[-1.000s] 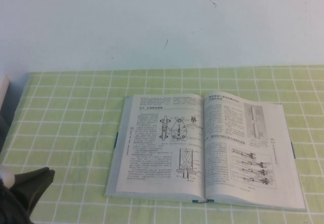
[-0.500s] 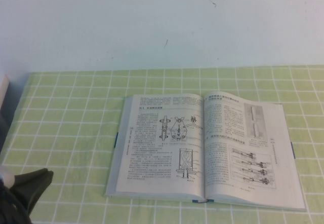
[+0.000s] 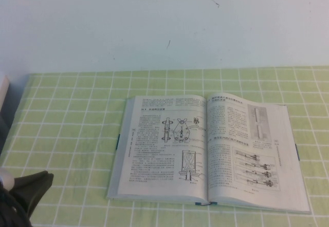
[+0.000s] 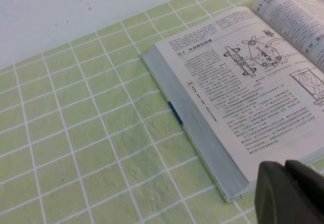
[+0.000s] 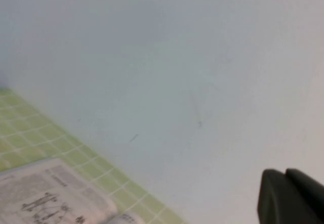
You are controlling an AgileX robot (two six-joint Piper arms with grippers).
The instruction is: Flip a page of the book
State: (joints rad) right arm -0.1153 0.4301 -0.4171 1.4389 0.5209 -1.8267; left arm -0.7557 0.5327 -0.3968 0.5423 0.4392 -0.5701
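Note:
The book (image 3: 205, 150) lies open and flat on the green checked cloth, right of the middle. Its pages show text and mechanical line diagrams, with thin blue cover edges. It also shows in the left wrist view (image 4: 253, 97) and in part in the right wrist view (image 5: 50, 193). No page with four circles in a ring is in view. My left gripper (image 3: 47, 177) is shut and empty at the table's near left, apart from the book; in its wrist view (image 4: 286, 167) it hangs by the book's near left corner. My right gripper (image 5: 284, 176) is shut and empty, raised and facing the wall.
The green checked tablecloth (image 3: 77, 114) covers the table up to a pale wall (image 3: 154, 26) at the back. A pale object (image 3: 3, 91) stands at the far left edge. Open cloth lies left of the book and behind it.
My left gripper has stayed where it was. The book and its pages have not moved.

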